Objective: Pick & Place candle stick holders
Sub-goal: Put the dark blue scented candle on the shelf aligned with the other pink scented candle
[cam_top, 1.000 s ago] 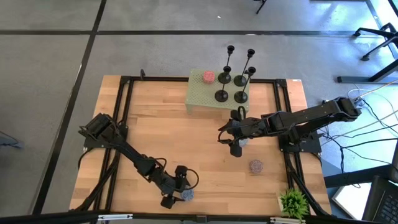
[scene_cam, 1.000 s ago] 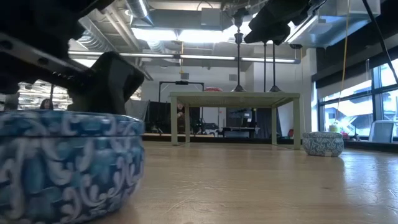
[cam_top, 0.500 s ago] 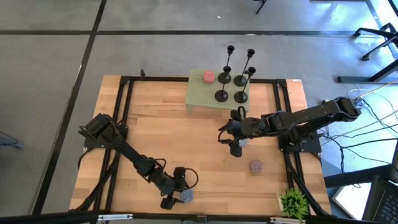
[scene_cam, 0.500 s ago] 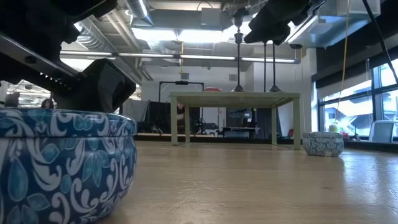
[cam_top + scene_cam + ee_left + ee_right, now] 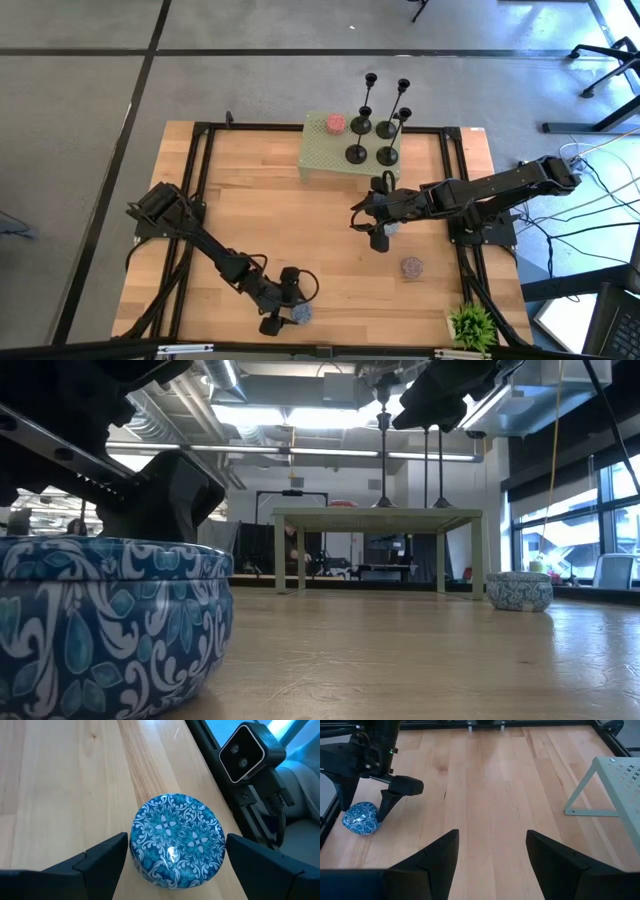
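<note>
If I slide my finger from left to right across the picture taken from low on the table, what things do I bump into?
Big blue patterned tin → small green table with the candle stick holders on top → little blue tin far off on the right.

A round blue-and-white patterned tin (image 5: 176, 838) sits on the light wooden table (image 5: 60, 785); the left gripper (image 5: 175, 862) is spread wide, one dark finger on each side of the tin; beyond the table edge, a small grey camera (image 5: 250, 751) on a black mount.
</note>
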